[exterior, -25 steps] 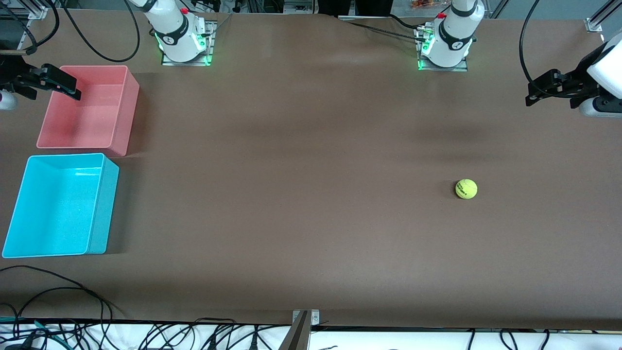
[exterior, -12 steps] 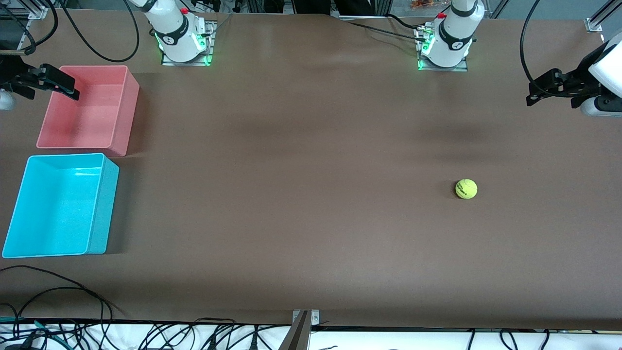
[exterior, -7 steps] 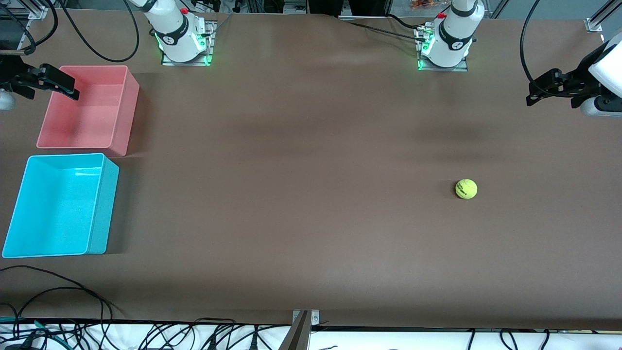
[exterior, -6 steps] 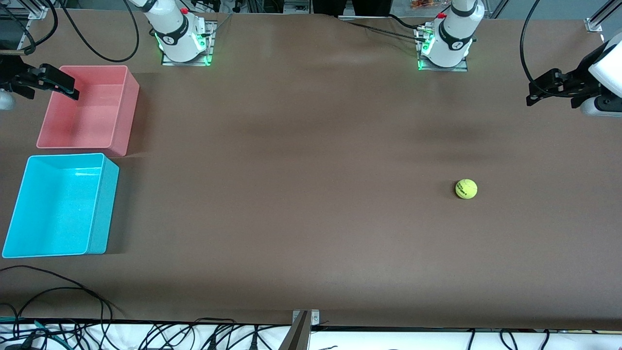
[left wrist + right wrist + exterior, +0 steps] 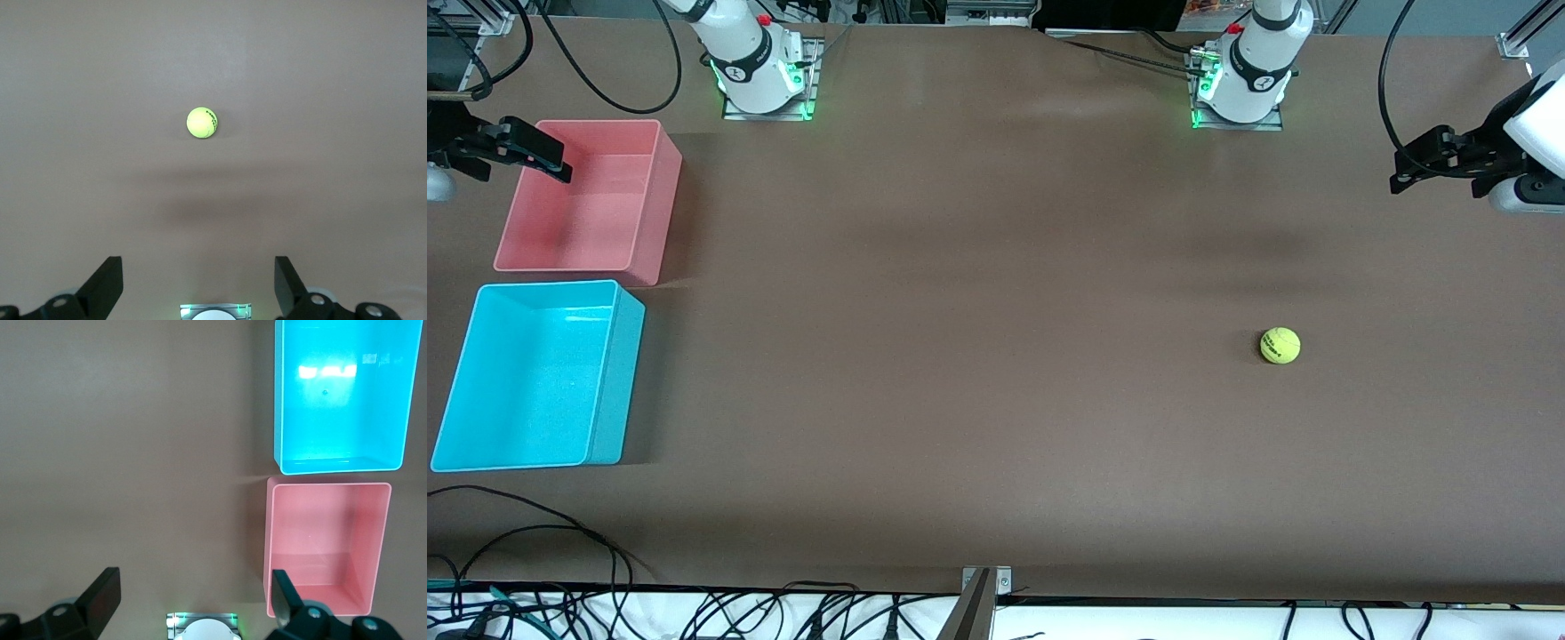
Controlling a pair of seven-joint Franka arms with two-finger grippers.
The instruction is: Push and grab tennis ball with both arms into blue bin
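Tennis ball (image 5: 1280, 346): rests alone on the bare brown surface (image 5: 978, 356), toward the left arm's end, touching nothing.
Left hand (image 5: 1423, 160): up in the air over the surface at its own arm's end, fingers spread apart and empty; its wrist view shows the ball (image 5: 202, 123) straight ahead between the two fingertips, well apart from them.
Right hand (image 5: 534, 153): over the rim of the pink bin (image 5: 654, 204) at the other end of the surface, fingers apart, holding nothing; this arm waits.
Nearer arm: the left, by a long way; the ball lies well apart from the right hand and from both bins.
Coming move, as I judge it: the left hand must come down on the ball's side away from the bins and push it toward the right arm's end, where the right hand can grab it.
Blue bin (image 5: 618, 382): empty, just beside the pink bin and nearer to the front camera; the right wrist view shows its floor bare (image 5: 393, 407).
Pink bin contents: nothing in it (image 5: 380, 547).
Risk: a round ball may roll off line if struck off centre.
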